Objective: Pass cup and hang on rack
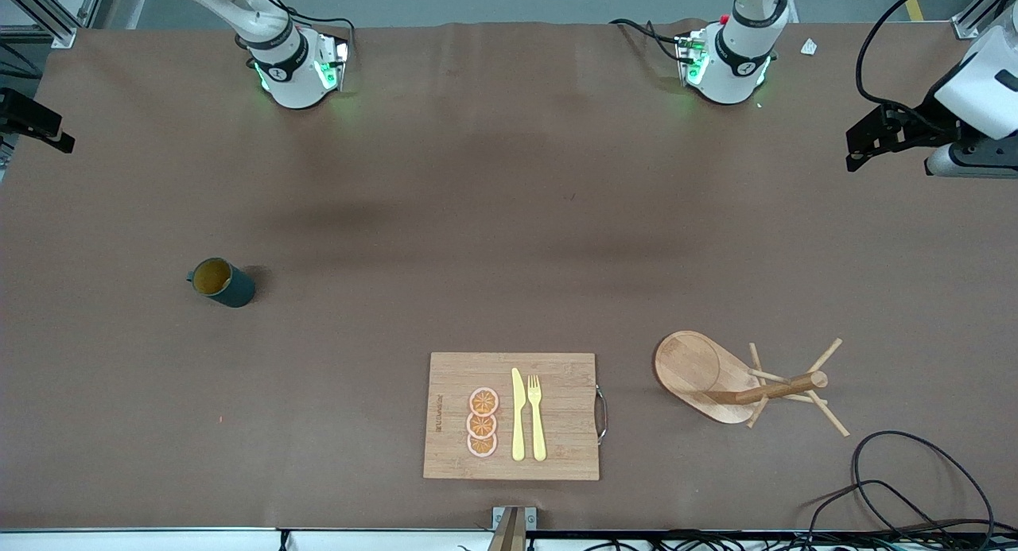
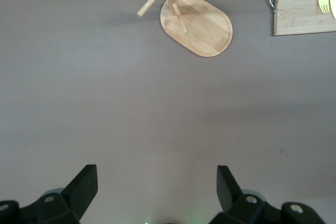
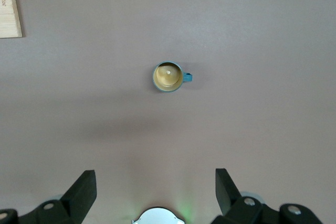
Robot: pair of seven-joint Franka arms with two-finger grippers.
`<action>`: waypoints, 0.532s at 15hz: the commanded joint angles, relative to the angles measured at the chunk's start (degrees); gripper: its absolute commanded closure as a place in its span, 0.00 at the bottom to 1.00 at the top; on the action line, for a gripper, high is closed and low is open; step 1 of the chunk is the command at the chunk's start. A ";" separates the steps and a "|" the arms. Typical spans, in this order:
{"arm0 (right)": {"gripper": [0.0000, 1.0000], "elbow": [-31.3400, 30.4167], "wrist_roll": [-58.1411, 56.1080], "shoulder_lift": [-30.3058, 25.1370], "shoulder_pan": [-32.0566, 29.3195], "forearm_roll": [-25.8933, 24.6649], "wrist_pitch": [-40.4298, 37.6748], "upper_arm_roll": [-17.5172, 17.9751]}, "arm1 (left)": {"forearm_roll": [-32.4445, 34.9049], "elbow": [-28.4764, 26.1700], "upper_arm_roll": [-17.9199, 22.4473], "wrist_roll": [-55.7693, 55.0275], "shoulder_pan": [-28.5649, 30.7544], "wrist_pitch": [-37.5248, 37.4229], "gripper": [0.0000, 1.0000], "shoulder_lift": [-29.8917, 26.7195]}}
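Brown matting covers the whole bench (image 1: 509, 217), and nothing on it has been touched yet. Both arms wait high above their own ends of it. The right gripper (image 3: 156, 192) hangs with its fingers spread wide and empty, and the cup (image 3: 168, 76) stands upright on the bench well below it and a little ahead, mouth up, its small handle (image 3: 188, 77) sticking out to one side. The left gripper (image 2: 157, 190) is likewise fully open with nothing in it, and the rack (image 2: 194, 19) stands ahead of and below it, its post upright on the oval base and its thin pegs angling outward.

Judging from this layout, the main risk lies in the first grasp: the cup is small and round, so a descent slightly off centre could nudge or tip it instead of closing on it. Gripping over the handle would likely leave nothing free for a peg later. The hand-over in mid-air is another weak point, since a release before the left gripper has a firm hold would drop the cup. The pegs are slim, so a misjudged approach could knock the light rack over.

A wooden cutting board (image 1: 510, 416) with a metal handle lies near the rack, carrying orange slices (image 1: 483, 422), a yellow knife (image 1: 518, 414) and a yellow fork (image 1: 538, 416). A black cable (image 1: 915, 479) loops near the rack. None blocks the way to the cup.
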 commanded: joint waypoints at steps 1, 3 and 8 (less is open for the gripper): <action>0.00 -0.65 -0.11 -0.69 1.12 0.45 -0.15 -0.48 | 0.96 0.64 -0.10 0.56 0.13 -0.54 0.00 -0.31; 0.00 -0.65 -0.11 -0.69 1.12 1.07 -0.15 -0.48 | 1.22 0.72 -0.10 0.38 0.13 -0.54 0.00 -0.31; 0.00 -0.65 -0.11 -0.69 1.03 1.25 -0.32 -0.48 | 0.60 0.72 -0.10 0.38 0.13 -0.54 0.00 0.83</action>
